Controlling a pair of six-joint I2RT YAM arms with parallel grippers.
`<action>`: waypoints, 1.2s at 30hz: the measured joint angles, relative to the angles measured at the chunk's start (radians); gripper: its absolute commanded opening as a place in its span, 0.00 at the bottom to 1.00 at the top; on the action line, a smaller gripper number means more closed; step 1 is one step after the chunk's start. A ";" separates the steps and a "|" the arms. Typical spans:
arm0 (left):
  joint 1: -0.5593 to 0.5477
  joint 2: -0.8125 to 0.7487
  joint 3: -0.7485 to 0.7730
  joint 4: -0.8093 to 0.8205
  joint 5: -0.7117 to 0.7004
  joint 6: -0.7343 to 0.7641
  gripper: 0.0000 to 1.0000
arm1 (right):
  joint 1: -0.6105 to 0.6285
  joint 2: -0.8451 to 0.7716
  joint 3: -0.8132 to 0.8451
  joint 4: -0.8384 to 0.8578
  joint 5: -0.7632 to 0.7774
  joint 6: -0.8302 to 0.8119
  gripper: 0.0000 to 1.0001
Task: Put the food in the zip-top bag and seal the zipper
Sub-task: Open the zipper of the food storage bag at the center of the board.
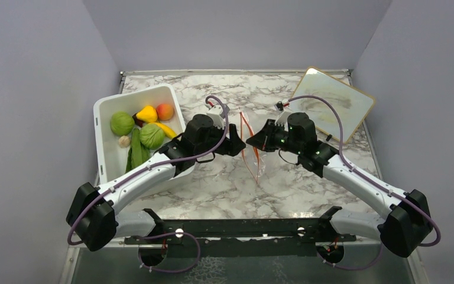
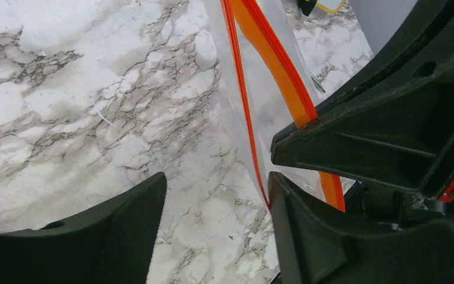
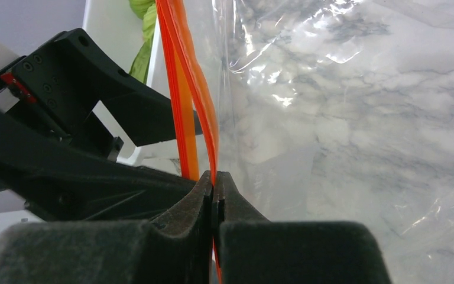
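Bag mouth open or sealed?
Open. The zipper strips run apart in top and left wrist views; right gripper pinches one.

We find no readable text, labels, brands, numbers or signs in any of the three views.
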 measured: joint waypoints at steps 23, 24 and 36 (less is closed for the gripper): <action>-0.072 0.197 0.006 0.106 0.003 -0.106 0.00 | 0.000 -0.192 0.207 -0.408 0.280 -0.168 0.01; -0.080 0.204 0.008 0.102 -0.006 -0.109 0.00 | 0.000 -0.189 0.206 -0.414 0.288 -0.172 0.01; -0.082 0.195 -0.027 0.043 -0.132 -0.126 0.15 | 0.001 -0.082 -0.003 -0.374 0.309 -0.228 0.01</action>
